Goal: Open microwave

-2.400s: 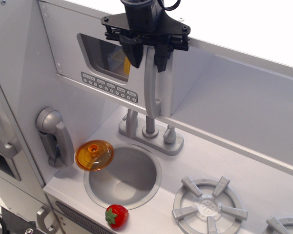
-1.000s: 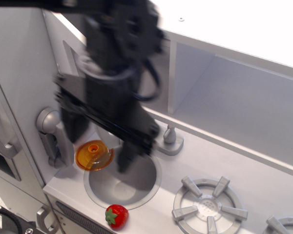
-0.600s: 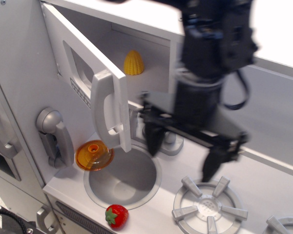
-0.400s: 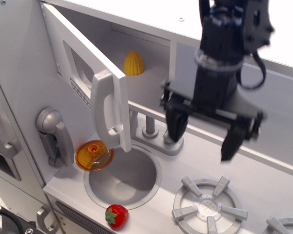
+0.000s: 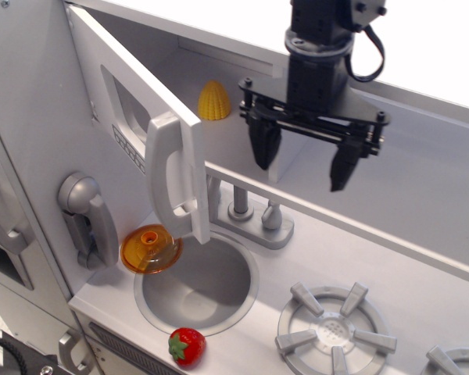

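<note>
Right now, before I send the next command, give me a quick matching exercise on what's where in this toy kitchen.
Things:
1. Light grey microwave door
2. Yellow ridged corn toy
3. Red strawberry toy
4. Black two-finger gripper

States or places:
A. On the counter edge in front of the round sink
B. Swung partly open
C. Inside the microwave compartment
D. Open, holding nothing

Pairs: 1-B, 2-C, 3-A, 4-D

The microwave occupies the upper left of the frame, a light grey toy-kitchen compartment. Its door stands swung partly open toward the camera, hinged at the left edge. The door carries a dark square window, a row of small buttons below it, and a long vertical grey handle along its free edge. The cavity behind, at upper centre, is exposed.
</note>
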Controlling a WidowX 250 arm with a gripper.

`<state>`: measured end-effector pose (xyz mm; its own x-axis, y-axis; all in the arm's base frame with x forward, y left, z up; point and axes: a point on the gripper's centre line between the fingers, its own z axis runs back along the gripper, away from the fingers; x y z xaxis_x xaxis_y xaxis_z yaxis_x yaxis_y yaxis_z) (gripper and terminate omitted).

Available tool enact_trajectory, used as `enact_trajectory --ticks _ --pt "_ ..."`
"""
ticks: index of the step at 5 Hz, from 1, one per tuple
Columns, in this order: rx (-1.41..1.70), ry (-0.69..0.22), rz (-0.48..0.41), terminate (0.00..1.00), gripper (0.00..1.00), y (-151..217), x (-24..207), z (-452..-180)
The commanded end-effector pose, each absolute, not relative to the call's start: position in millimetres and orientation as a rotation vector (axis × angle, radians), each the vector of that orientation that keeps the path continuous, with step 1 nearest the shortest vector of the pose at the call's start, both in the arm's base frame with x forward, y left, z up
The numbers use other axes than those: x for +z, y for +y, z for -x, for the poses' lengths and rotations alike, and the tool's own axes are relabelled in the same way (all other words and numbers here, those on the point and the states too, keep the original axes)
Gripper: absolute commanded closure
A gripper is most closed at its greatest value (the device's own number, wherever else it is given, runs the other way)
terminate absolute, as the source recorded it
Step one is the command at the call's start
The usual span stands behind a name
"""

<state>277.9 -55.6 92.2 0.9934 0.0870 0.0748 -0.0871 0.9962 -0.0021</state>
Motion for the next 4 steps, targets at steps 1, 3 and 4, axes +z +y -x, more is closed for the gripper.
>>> enact_trajectory --ticks 1,3,4 --pt "0.045 -0.130 0.015 0.00 0.00 4.3 115.6 -259.3" --pt "-0.031 -0.109 -0.008 0.00 0.00 43.8 105.3 -216.4" --pt "-0.081 -0.118 -0.037 0.00 0.00 58.9 99.6 -196.5"
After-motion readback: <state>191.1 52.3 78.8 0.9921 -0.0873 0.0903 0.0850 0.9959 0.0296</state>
